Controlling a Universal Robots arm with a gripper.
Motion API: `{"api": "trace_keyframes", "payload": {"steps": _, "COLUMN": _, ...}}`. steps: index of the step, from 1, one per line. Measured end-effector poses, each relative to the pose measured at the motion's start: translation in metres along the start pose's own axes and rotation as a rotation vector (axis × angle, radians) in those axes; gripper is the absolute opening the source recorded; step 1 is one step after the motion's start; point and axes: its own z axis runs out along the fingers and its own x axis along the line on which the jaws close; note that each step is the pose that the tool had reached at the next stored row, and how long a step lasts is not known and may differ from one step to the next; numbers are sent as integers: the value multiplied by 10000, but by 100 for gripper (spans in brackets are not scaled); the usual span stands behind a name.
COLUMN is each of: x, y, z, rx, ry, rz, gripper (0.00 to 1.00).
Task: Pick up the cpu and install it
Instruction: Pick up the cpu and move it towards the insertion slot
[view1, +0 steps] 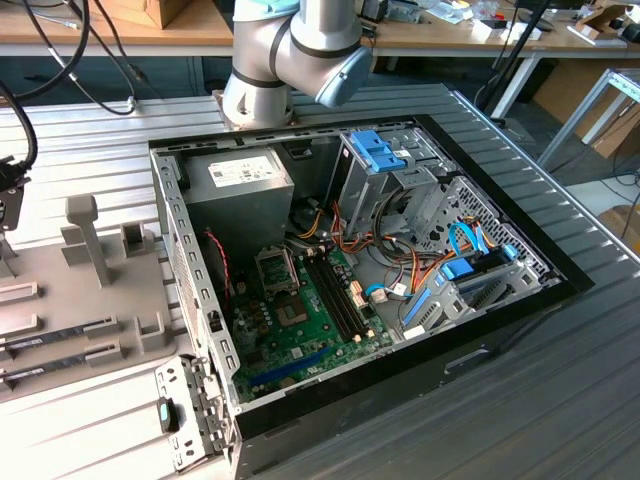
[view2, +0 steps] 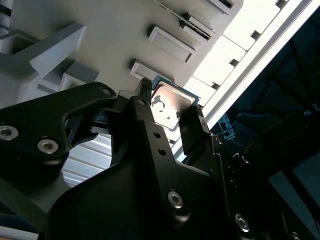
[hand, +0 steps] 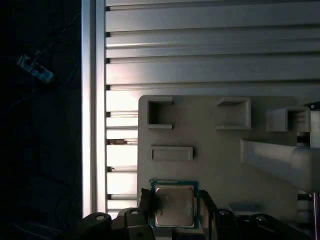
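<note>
The black two-fingered gripper (hand: 175, 200) has its pads pressed against two opposite edges of the cpu (hand: 174, 207), a small flat square chip with a silver-grey metal lid and a thin green rim. As far as both wrist views let me judge, it is pinching the chip rather than merely straddling it. The cpu lies straight ahead of the claw, centred in the gap between the two fingers. Its flat lid is turned up toward the wrist, and its gripped edges run parallel to the pads (being square, it has no long axis to line up). In the second wrist view the lid (view2: 169, 105) catches the light between the fingertips (view2: 145, 95), with the green rim showing past the far edge. The chip is at the pale grey moulded fixture tray (hand: 225, 160) with its rectangular pockets, which rests on the ribbed aluminium table (hand: 200, 50). It is held up clear of the tray. The open black computer case (view1: 480, 350) holds the green motherboard (view1: 310, 335) with its square metal socket frame (view1: 277, 268). It sits well apart from the chip, to the exterior view's right of the tray. There is only the one grey and blue robot arm (view1: 300, 45), so no other claw is in play.
</note>
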Motion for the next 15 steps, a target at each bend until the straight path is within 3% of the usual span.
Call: {"api": "trace_keyframes", "payload": {"steps": 15, "x": 2, "y": 1, "z": -48, "rx": 0, "ry": 0, "rz": 0, "gripper": 47}}
